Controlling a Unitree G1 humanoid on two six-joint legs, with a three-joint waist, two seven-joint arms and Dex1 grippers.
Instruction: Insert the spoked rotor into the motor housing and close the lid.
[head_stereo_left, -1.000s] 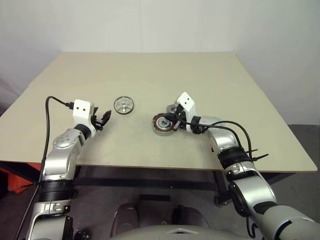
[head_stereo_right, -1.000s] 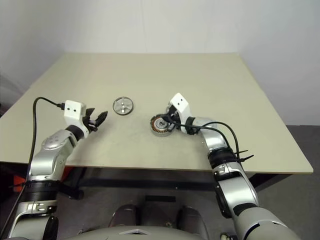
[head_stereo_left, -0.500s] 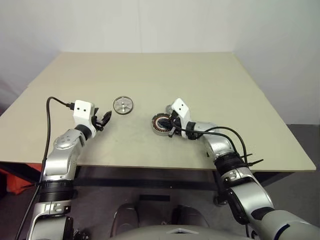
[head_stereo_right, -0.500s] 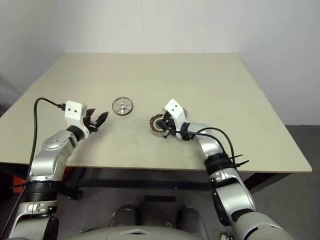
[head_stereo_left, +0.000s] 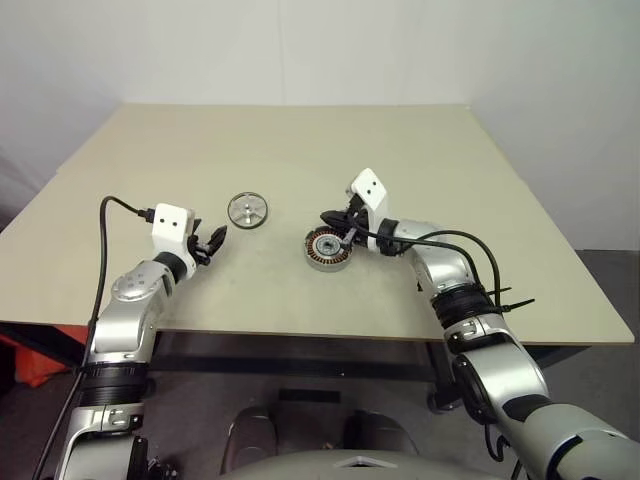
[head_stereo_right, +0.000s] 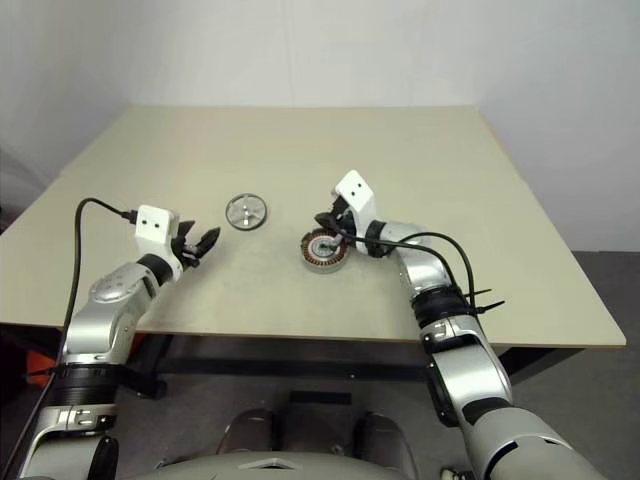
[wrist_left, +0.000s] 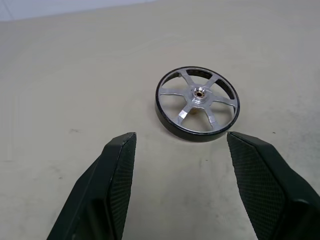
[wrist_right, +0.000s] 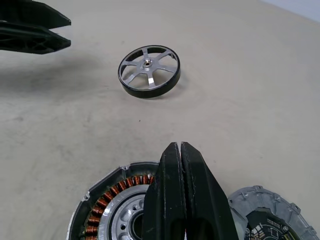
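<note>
Rotor (head_stereo_left: 247, 210) flat on the tan surface (head_stereo_left: 300, 150), bare surface all round it; left gripper (head_stereo_left: 212, 240) just beside it, fingers (wrist_left: 115, 175) spread with nothing between them, the gap lined up on the rotor. Housing (head_stereo_left: 328, 248) sits well apart from the rotor, lid (wrist_right: 272, 215) flat on the surface touching its far-right side. Right gripper (head_stereo_left: 330, 217) hangs over the housing, fingers (wrist_right: 182, 195) clenched together on nothing, covering part of the housing's centre in the wrist view.
</note>
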